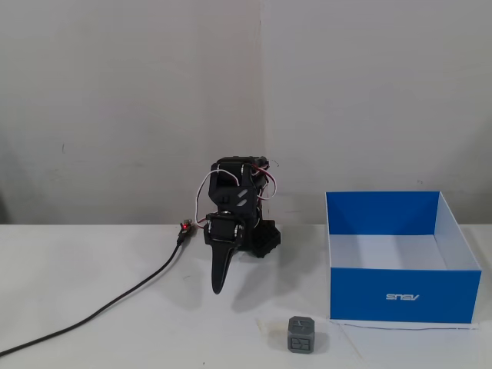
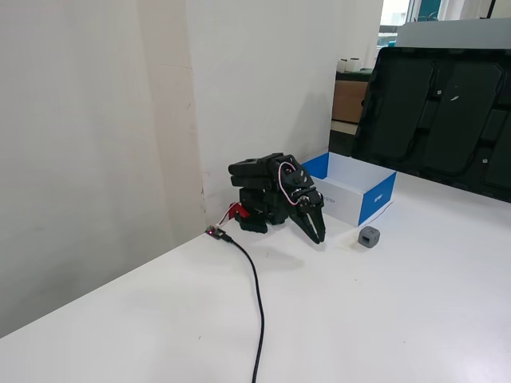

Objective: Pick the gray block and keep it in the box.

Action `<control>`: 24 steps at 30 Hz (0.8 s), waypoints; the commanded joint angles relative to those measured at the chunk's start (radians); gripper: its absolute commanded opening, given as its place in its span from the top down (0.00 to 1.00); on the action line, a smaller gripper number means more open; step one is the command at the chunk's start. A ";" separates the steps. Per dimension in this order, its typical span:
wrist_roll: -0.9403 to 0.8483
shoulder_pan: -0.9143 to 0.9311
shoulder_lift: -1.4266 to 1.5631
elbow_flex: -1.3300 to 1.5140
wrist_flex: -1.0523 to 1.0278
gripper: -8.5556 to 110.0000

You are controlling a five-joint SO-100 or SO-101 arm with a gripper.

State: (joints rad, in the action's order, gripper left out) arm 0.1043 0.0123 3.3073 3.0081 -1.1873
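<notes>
Your box sits open-topped on the bench, well off to the right of the hand in a fixed view, its white inside showing nothing. The gray block rests on the bench just outside its blue front wall. The hand's fingers are together, pointing down.

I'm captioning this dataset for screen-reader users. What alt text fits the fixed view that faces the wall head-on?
A folded black robot arm sits on a white table, its gripper pointing down at the tabletop, holding nothing. A small gray block lies in front, just left of an open blue box; a black cable trails left.
</notes>
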 commanded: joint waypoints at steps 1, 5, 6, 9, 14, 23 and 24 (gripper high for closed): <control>0.006 0.002 0.121 0.012 -0.011 0.93; 0.006 0.002 0.121 0.012 -0.011 0.93; 0.006 0.002 0.121 0.012 -0.011 0.93; 0.006 0.002 0.121 0.012 -0.011 0.93; 0.006 0.002 0.121 0.012 -0.011 0.93; -0.008 -0.023 0.121 0.012 -0.011 0.93; -0.008 -0.025 0.121 0.012 -0.009 0.93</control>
State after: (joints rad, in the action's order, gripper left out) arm 0.1043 0.0092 3.3073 3.0081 -1.1873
